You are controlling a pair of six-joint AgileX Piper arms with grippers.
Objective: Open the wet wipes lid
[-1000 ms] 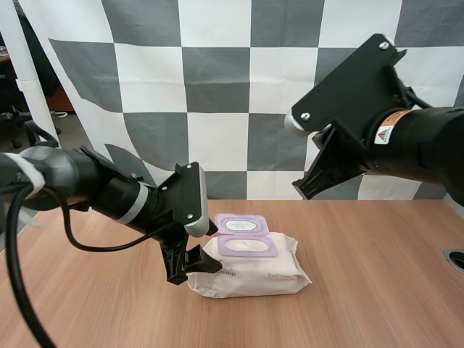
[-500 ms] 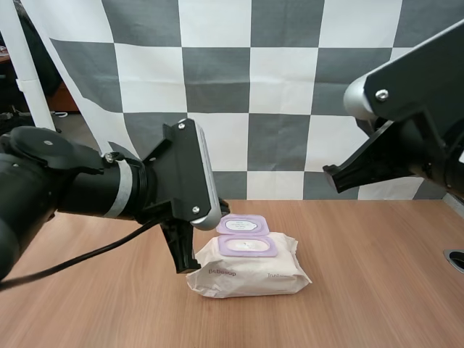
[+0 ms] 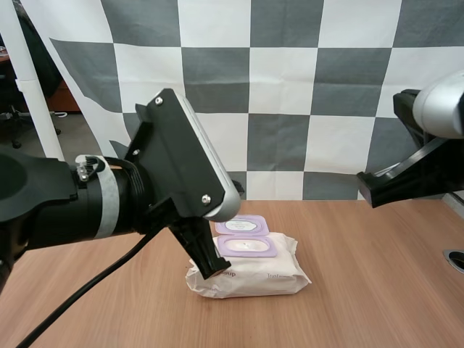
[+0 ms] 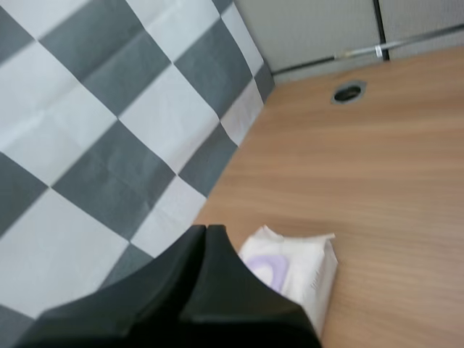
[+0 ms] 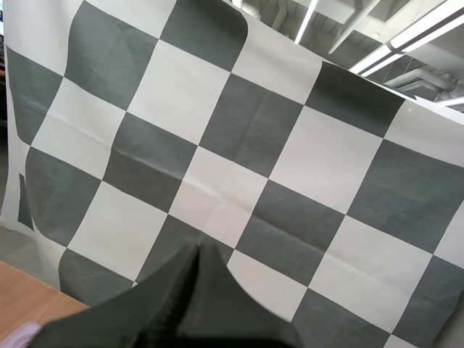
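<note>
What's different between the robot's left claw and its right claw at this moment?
Height: the left gripper is the lower one, its tips well above the level of the wet wipes pack; the right gripper hangs well above the table, off to the pack's right. Aim: the left gripper points down toward the pack, while the right gripper points sideways above it. Shared: both are black, two-fingered, and shut on nothing.

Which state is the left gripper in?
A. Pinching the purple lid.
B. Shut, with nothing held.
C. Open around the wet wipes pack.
B: in the left wrist view the left gripper has its fingers lying together as one dark wedge with nothing between them, and the wet wipes pack lies beyond the tips.
</note>
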